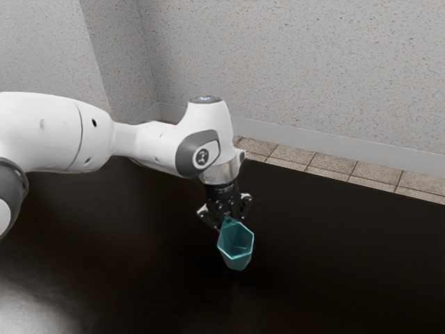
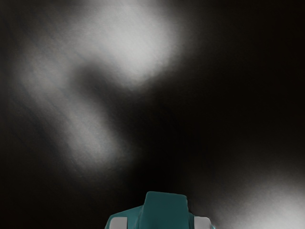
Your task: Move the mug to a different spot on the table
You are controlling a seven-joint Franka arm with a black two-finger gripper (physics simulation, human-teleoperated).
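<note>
A small teal faceted mug [image 1: 236, 246] hangs tilted in the air above the dark table [image 1: 334, 236], its mouth turned up and toward the exterior camera. My black gripper [image 1: 225, 219] is shut on the mug's upper rim, fingers on either side of the wall. In the wrist view the teal mug [image 2: 162, 212] sits just under my hand, with a pale finger pad [image 2: 120, 223] against each flank. The glossy tabletop [image 2: 190, 119] lies below it with bright blurred reflections.
The dark glossy table spreads wide on every side of the mug. Beyond its far edge runs a tiled floor strip [image 1: 334, 163] and a speckled grey wall [image 1: 292, 62]. My white arm [image 1: 104, 139] comes in from the exterior view's left.
</note>
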